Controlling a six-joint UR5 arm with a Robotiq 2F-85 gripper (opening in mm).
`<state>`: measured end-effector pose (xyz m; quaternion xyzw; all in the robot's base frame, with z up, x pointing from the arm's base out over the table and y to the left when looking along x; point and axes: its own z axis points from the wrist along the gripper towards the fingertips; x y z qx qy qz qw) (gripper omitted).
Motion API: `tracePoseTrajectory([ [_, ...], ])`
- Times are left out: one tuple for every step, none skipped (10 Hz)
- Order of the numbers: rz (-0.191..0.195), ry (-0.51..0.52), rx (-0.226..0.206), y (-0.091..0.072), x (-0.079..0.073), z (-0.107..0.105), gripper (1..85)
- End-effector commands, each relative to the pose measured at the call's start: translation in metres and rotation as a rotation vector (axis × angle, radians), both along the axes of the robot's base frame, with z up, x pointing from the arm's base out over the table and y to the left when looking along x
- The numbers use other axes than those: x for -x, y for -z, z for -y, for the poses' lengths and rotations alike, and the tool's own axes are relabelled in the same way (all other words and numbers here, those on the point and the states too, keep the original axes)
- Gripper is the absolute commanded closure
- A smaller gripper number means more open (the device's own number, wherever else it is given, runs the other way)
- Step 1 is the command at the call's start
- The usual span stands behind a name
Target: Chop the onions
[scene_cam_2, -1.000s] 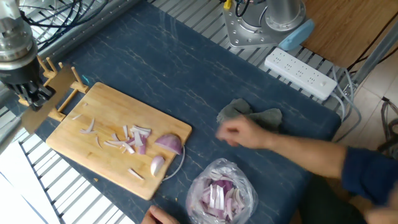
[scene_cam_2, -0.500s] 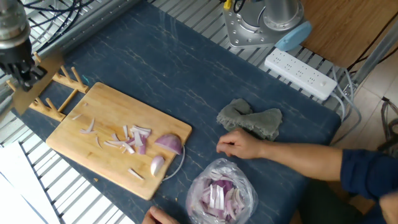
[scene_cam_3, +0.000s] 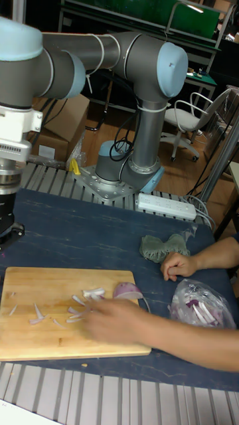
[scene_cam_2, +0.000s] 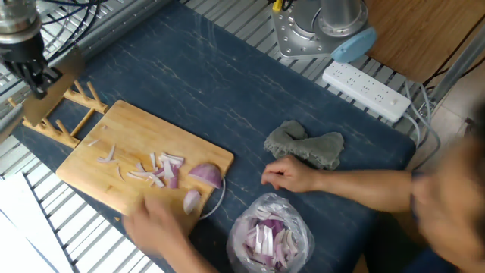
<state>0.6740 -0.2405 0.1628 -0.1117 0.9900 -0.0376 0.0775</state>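
The onions lie on a bamboo cutting board (scene_cam_2: 129, 129) (scene_cam_3: 46, 339). Two purple wedges (scene_cam_2: 206, 174) (scene_cam_2: 192, 202) sit near its right end, and thin slivers (scene_cam_2: 155, 171) (scene_cam_3: 89, 293) are strewn over its middle. One wedge (scene_cam_3: 127, 290) shows in the tall fixed view. My gripper (scene_cam_2: 38, 76) (scene_cam_3: 6, 232) hangs beyond the board's far left corner, apart from the onions. It appears shut on a flat blade (scene_cam_2: 57, 87). A person's blurred hand (scene_cam_2: 155, 226) (scene_cam_3: 116, 320) reaches over the board beside the wedges.
A clear bag (scene_cam_2: 269, 235) (scene_cam_3: 199, 305) of onion pieces lies right of the board, with a second hand (scene_cam_2: 292, 176) (scene_cam_3: 179, 265) resting beside it. A grey-green cloth (scene_cam_2: 307, 145) (scene_cam_3: 159, 247), a power strip (scene_cam_2: 367, 91) and the arm's base (scene_cam_2: 318, 30) stand behind. A pegged wooden rack (scene_cam_2: 79, 102) adjoins the board's left end.
My gripper moved toward the far left, carrying the blade. One hand drew back to rest near the bag. Another hand came in over the board's front.
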Motion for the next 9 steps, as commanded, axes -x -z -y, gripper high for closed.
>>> tracePoseTrajectory([
  [-0.002,0.005,-0.044,0.008,0.012,0.002,84.7],
  [-0.004,0.000,-0.046,0.010,0.014,0.002,84.7],
  [-0.007,0.000,-0.056,0.015,0.016,0.000,84.7],
  [-0.009,-0.012,-0.066,0.021,0.018,-0.001,84.7],
  [-0.009,-0.016,-0.081,0.026,0.020,-0.002,84.7],
  [-0.006,-0.030,-0.078,0.031,0.020,0.001,84.7],
  [-0.001,-0.038,-0.082,0.035,0.019,0.002,84.7],
  [0.003,-0.050,-0.087,0.040,0.017,0.002,84.7],
  [0.008,-0.059,-0.093,0.046,0.016,0.002,84.7],
])
